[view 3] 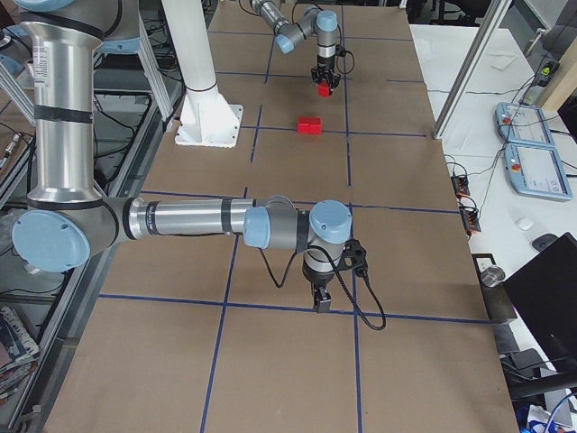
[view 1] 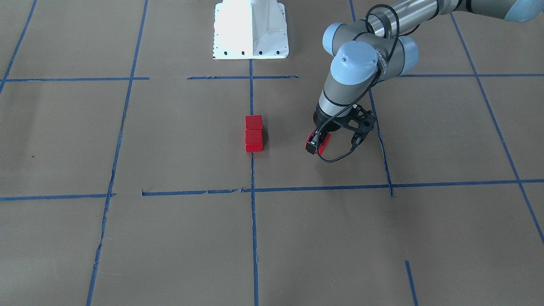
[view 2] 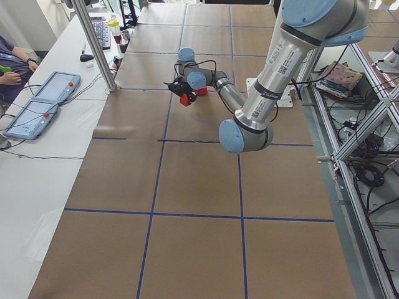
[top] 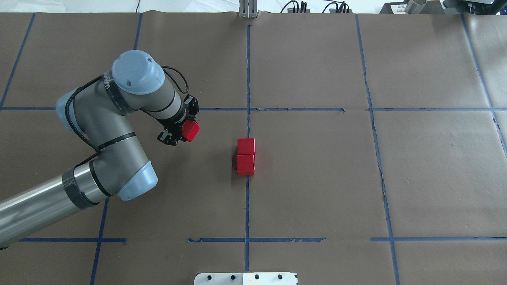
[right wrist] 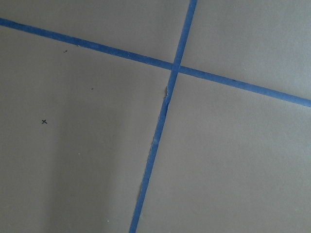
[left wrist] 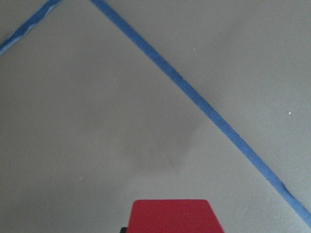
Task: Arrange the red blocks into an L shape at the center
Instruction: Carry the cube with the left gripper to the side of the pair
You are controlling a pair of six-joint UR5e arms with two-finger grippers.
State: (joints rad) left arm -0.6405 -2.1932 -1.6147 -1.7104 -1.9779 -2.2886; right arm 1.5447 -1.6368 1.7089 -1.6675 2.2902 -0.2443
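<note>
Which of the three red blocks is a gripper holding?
The red block clamped in the left gripper, off to the side; the other two blocks sit touching on the centre tape line.

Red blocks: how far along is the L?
Done: two red blocks touch in a line on the tape line splitting the center. In hand: the left gripper grips the third block, apart from that pair. Left: setting it beside an end block to close the L.

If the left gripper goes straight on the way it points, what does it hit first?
Likely bare paper: the left gripper points down, so its held block would land first, clear to the side of the two placed blocks. Its height is unclear.
</note>
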